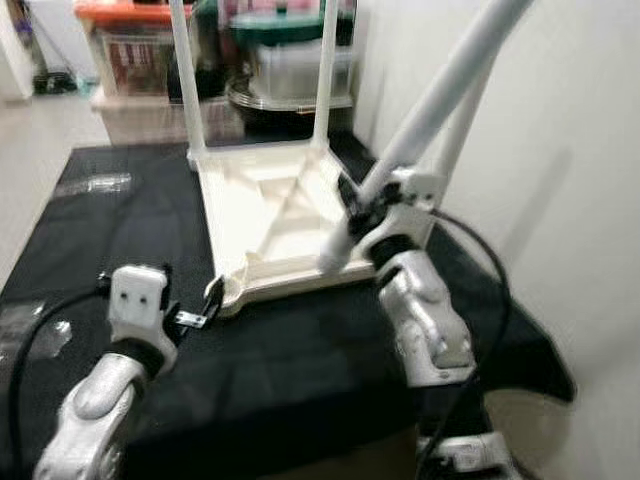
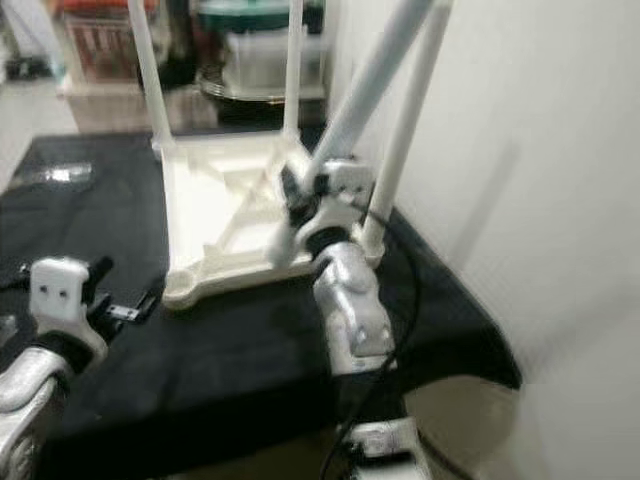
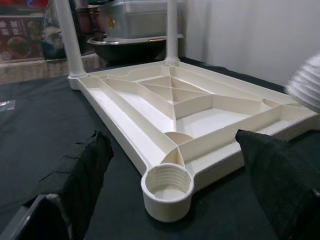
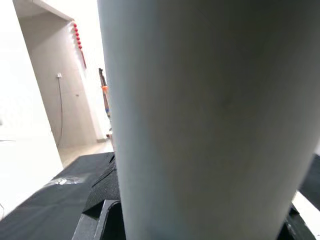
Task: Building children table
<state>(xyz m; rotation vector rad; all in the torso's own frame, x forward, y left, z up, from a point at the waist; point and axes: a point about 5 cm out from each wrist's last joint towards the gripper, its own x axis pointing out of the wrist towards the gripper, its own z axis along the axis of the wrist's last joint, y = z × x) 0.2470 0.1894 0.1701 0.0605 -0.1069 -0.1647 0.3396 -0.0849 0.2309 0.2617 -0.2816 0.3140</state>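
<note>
The cream table top (image 1: 265, 215) lies upside down on a black cloth (image 1: 130, 215). White legs stand in its two far corners (image 1: 181, 70) and a third leg (image 1: 462, 125) rises at the near right corner. My right gripper (image 1: 362, 205) is shut on a fourth white leg (image 1: 440, 90), held tilted, its lower end over the top's near edge. My left gripper (image 1: 200, 308) is open, its black fingers (image 3: 82, 165) above and short of the empty threaded socket (image 3: 167, 187) at the near left corner, not touching it.
A white wall (image 1: 560, 150) runs close along the right. Plastic storage bins (image 1: 290, 60) are stacked behind the table top. Clear plastic wrap (image 1: 95, 185) lies on the cloth at the left. The cloth's front edge drops off just before me.
</note>
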